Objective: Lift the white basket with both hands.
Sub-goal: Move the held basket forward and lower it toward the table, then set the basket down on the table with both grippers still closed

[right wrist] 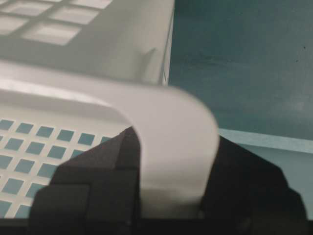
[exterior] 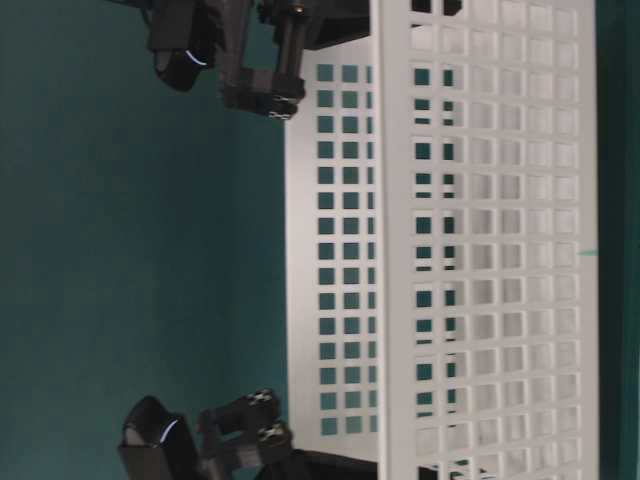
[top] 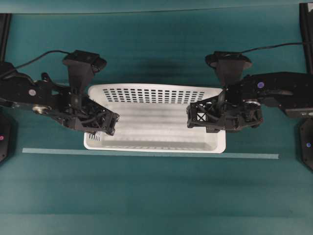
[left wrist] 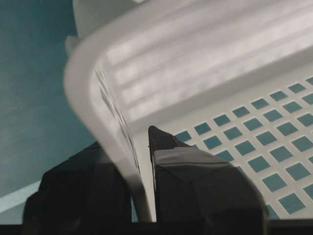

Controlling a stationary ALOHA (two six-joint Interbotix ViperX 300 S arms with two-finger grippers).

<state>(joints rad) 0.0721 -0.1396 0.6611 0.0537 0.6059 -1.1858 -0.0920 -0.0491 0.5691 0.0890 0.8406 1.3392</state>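
The white basket [top: 156, 128] sits in the middle of the teal table, and its perforated long wall fills the table-level view [exterior: 480, 250]. My left gripper [top: 98, 128] is shut on the basket's left short wall. In the left wrist view [left wrist: 128, 164] one finger is inside and one outside the rim [left wrist: 93, 93]. My right gripper [top: 217, 120] is shut on the right short wall. In the right wrist view [right wrist: 173, 164] its fingers straddle the rounded rim [right wrist: 176, 127]. I cannot tell whether the floor of the basket is off the table.
A pale tape strip [top: 146, 154] runs across the table just in front of the basket. Black stand posts [top: 305, 29] are at the far corners. Cables trail from both arms at the back.
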